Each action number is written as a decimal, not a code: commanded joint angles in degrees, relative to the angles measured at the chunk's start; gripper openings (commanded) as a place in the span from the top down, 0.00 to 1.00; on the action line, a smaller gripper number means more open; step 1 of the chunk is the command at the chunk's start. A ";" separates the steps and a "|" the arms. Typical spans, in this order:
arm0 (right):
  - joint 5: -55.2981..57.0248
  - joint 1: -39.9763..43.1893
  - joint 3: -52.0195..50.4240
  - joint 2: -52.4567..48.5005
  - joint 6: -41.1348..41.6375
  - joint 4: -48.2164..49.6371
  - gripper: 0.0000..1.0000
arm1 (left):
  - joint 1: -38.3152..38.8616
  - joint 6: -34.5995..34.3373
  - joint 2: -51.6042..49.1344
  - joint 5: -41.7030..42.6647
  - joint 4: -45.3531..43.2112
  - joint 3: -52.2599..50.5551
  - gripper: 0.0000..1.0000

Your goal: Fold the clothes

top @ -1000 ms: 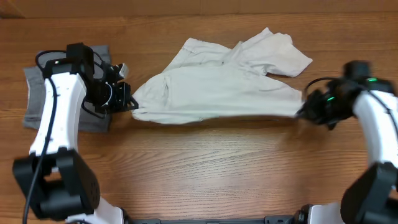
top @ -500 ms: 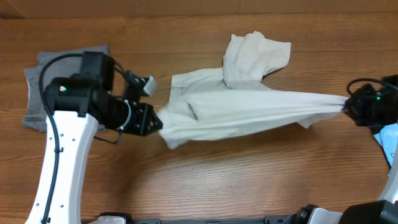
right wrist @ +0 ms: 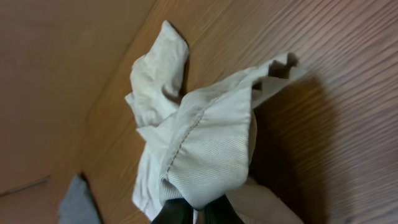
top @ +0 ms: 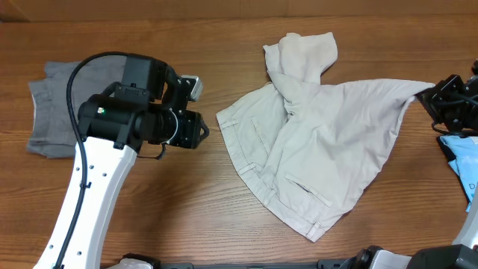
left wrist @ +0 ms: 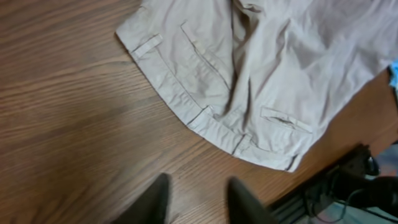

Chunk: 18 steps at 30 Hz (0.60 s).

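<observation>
the beige shorts (top: 328,149) lie spread on the wooden table (top: 187,217), from centre to right, with the waistband along their left, near edge. at the right edge the right gripper (top: 437,97) is clenched on a corner of the cloth. the left gripper (top: 200,133), just left of the waistband, has its fingers (left wrist: 155,199) apart over bare wood, grasping nothing. a grey garment (top: 48,112) lies far left.

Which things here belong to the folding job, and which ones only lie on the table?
Job: beige shorts; right gripper, shut on their edge; left gripper, open, off the cloth.
Lying about: grey garment; light-blue printed item.
</observation>
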<state>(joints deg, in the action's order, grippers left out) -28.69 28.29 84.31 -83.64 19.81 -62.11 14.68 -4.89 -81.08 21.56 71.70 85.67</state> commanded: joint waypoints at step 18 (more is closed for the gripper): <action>5.70 -0.20 1.57 1.40 -0.35 -7.91 0.35 | 4.85 -4.92 -32.46 -11.43 -38.47 -8.31 0.51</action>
<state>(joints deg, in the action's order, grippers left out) -23.75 28.29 84.44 -83.64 20.47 -69.97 19.99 -9.08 -110.80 10.83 35.62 77.45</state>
